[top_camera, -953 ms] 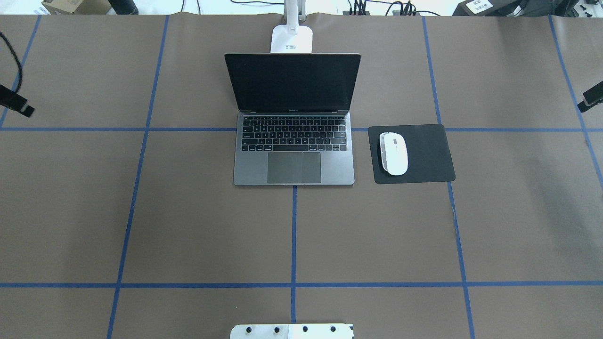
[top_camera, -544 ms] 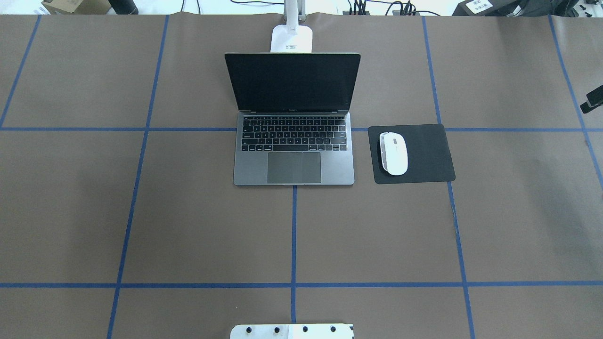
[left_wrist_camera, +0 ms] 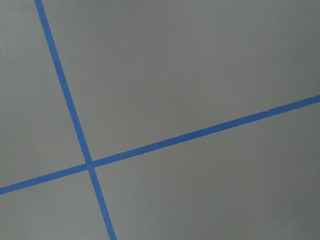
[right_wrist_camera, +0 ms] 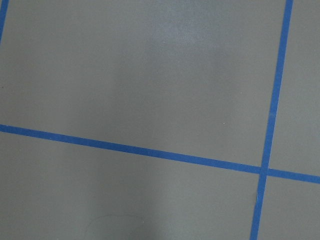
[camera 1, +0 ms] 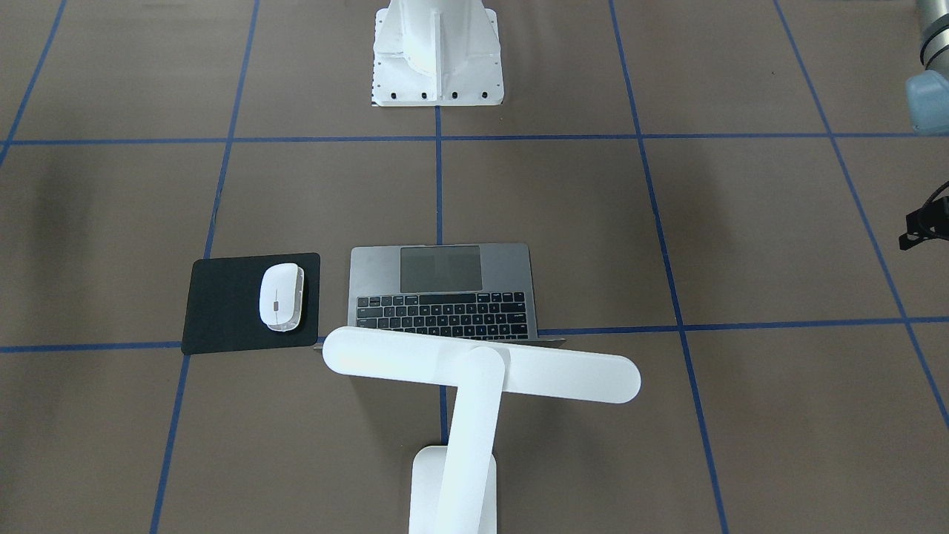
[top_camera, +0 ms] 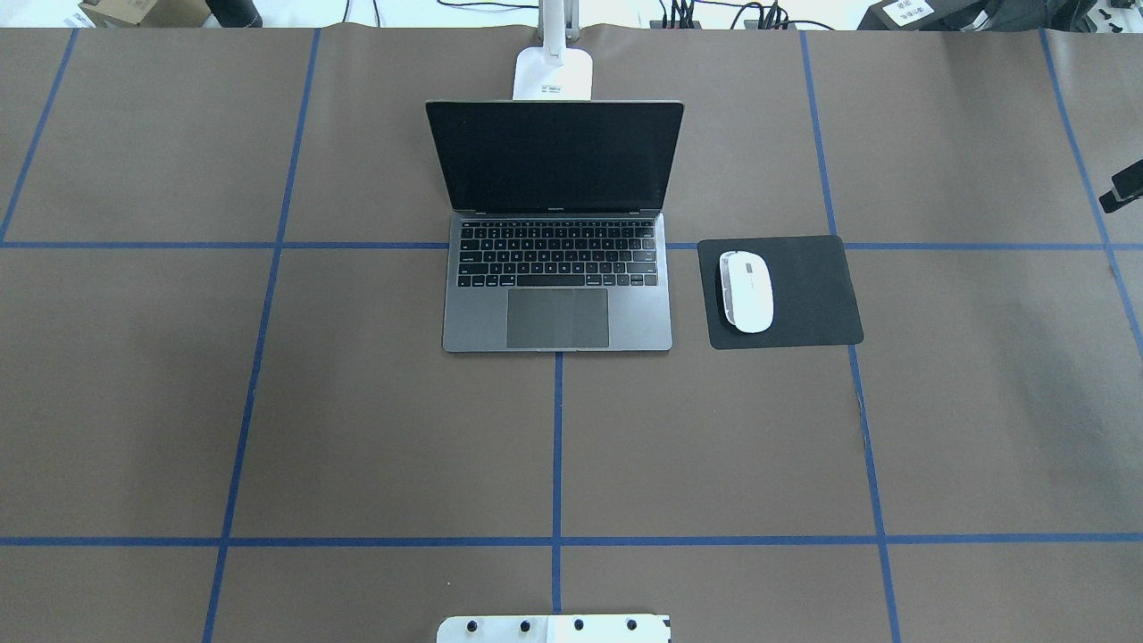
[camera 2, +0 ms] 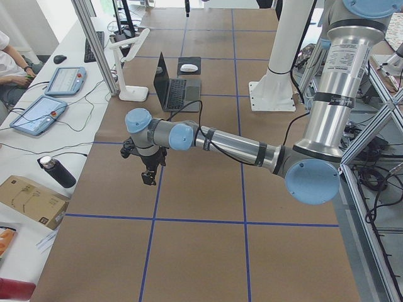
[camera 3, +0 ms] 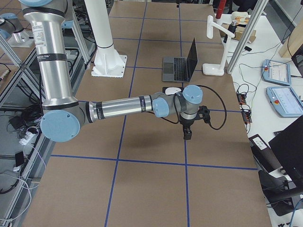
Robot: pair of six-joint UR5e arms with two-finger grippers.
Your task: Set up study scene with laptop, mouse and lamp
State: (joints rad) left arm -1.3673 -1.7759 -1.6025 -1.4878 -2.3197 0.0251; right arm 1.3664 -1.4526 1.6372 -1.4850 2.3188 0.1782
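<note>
The laptop (top_camera: 556,268) stands open at the table's middle, dark screen upright, keyboard toward the robot. To its right the white mouse (top_camera: 746,290) lies on a black mat (top_camera: 813,286). The white lamp (camera 1: 482,367) stands behind the laptop, its bar head over the screen's top edge and its base (top_camera: 554,73) at the far edge. My left gripper (camera 2: 148,178) hangs over bare paper far to the left, and my right gripper (camera 3: 188,135) far to the right. I cannot tell whether either is open or shut. Both wrist views show only brown paper and blue tape.
The white robot pedestal (camera 1: 437,52) stands at the near middle edge. A side table beyond the far edge holds tablets (camera 2: 38,113), a bottle (camera 2: 56,171) and a cardboard box (camera 2: 31,201). A person's arm (camera 2: 9,69) rests there.
The dark end of the left arm has left the overhead view at its left edge. The right arm's end has drawn slightly further toward the right edge. Laptop, mouse and lamp have not moved.
</note>
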